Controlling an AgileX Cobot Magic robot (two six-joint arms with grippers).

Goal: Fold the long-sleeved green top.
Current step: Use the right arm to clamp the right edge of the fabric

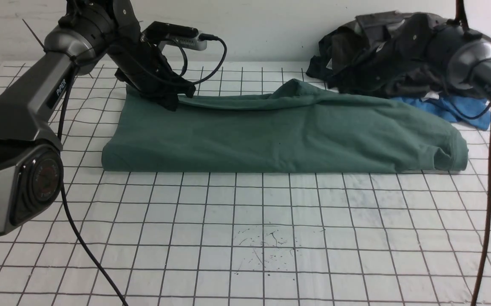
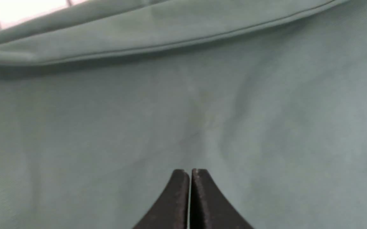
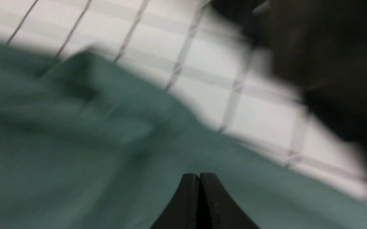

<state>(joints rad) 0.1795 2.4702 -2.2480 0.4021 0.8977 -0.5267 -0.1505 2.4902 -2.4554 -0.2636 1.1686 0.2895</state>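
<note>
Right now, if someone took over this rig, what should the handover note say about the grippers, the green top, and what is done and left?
Left gripper: shut, nothing between its tips, at the back left corner of the green top; I cannot tell whether it touches the cloth.
Right gripper: shut, empty, over the top's edge nearest the dark clothes pile; that view is blurred.
Top: a long flat band across the grid mat.
Done: the lengthwise fold, it seems.
Left: probably folding the ends in crosswise.
</note>
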